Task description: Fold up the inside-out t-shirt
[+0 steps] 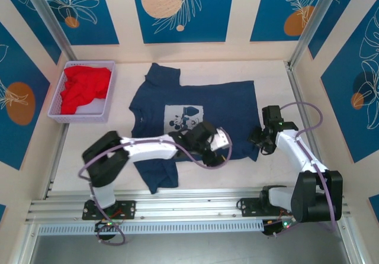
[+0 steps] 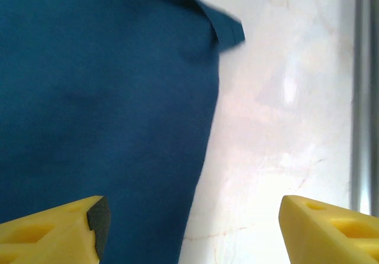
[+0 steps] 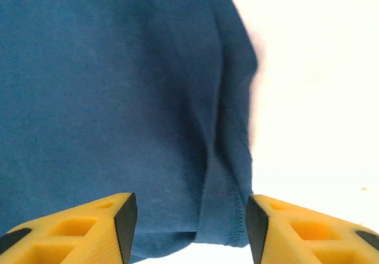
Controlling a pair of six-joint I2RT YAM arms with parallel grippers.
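Risk notes, largest item first. The table (image 1: 272,92) looks smooth and pale, so expect the cloth to slide rather than pivot if you pull only 1 side. The t-shirt (image 1: 228,107) lies spread flat in the middle of it, turned sideways, with its hem toward the right arm (image 1: 296,148) and its neck toward the basket (image 1: 59,113). The print (image 1: 185,119) faces up and 1 sleeve (image 1: 160,178) points at the near rail (image 1: 189,208). The basket holds the red garment (image 1: 86,86) and sits well apart at the far left, so only a wide sweep would disturb it. The left arm (image 1: 148,147) reaches across the shirt's near edge. Its cable loop (image 1: 210,166) hangs close over the cloth, which I judge a snag risk if you drag low. The left gripper (image 2: 189,216) is wide and empty, with 1 finger over cloth and the other over bare table, straddling that edge. The right gripper (image 3: 189,219) is parted less widely and is also empty, hovering over the hem corner (image 3: 228,216). Likely faults:
- The 2 grippers close at unequal heights and lift a skewed fold.
- 1 pinch takes only the top layer and the shirt opens mid-carry.
- The raised crease (image 3: 216,134) beside the corner gets pressed into the fold.

Smallest concern: the curled tip (image 2: 231,33) at the far end of the edge may tuck under.
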